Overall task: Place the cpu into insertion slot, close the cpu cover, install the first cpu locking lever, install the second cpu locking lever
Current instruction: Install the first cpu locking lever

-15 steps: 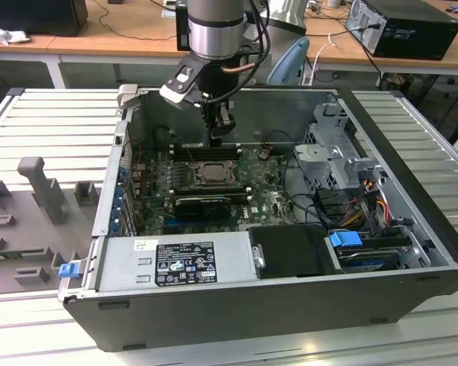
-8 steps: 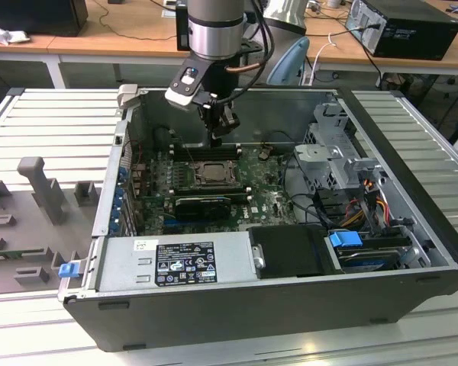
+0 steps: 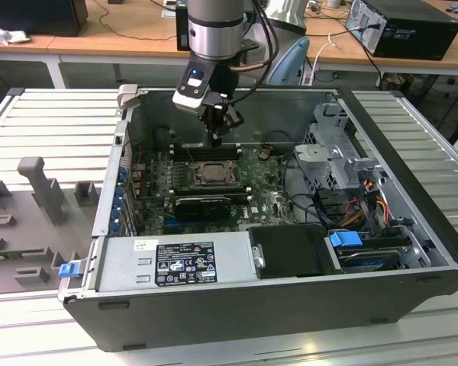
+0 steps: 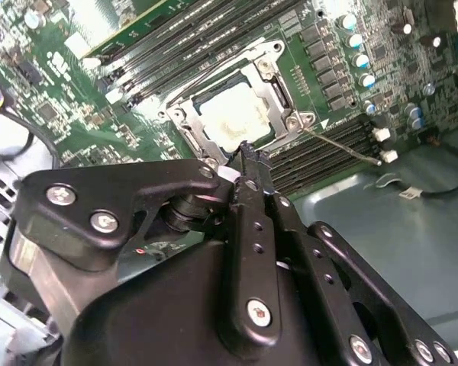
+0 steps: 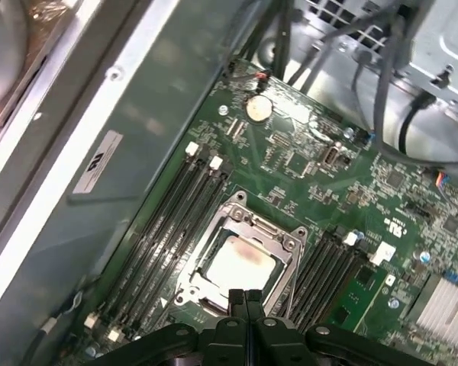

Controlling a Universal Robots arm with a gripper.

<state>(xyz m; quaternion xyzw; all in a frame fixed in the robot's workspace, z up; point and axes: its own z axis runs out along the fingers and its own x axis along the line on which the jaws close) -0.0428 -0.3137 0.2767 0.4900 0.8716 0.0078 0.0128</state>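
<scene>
The cpu (image 5: 240,263) (image 4: 233,114) lies flat in the insertion slot (image 3: 211,173) on the green motherboard, pale and square. The cpu cover (image 5: 248,221) (image 4: 273,85), a silvery frame, lies down around it. A thin metal locking lever (image 4: 340,144) sticks out from one socket corner across the memory slots. My gripper (image 3: 216,136) (image 5: 245,294) (image 4: 249,155) hangs just above the socket's edge with its black fingers pressed together and nothing between them.
The motherboard sits inside an open computer case (image 3: 412,183). Long black memory slots (image 5: 164,221) flank the socket. A power supply (image 3: 175,263) fills the case's near side, and a drive cage (image 3: 337,156) with cables stands at the exterior view's right. A grey moulded tray (image 3: 38,191) lies outside.
</scene>
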